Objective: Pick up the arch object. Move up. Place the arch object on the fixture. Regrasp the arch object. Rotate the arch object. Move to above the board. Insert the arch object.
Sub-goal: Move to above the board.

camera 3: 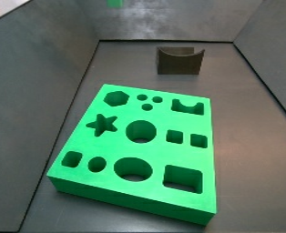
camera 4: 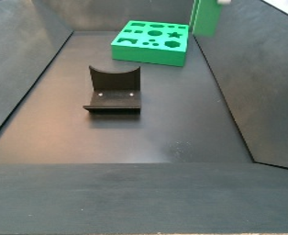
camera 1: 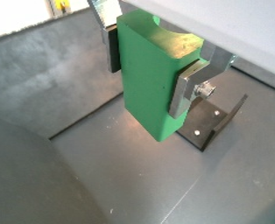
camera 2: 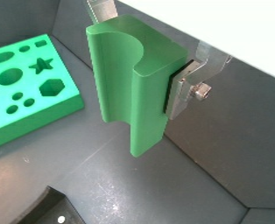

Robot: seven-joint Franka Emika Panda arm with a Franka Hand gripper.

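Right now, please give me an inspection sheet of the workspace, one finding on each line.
Surface: dark grey floor, bare apart from the job's things.
Arch object: green arch object is held in the air, curved notch at its upper end in both wrist views.
Fixture: dark fixture stands on the floor, with nothing in its scoop.
Board: green board lies flat; all visible cutouts are unfilled.
Clutter: nothing seen.
Gripper: the gripper is raised above the floor, jaws shut on the arch object.
Cables: nothing seen.
Surroundings: dark sloping walls enclose the floor.
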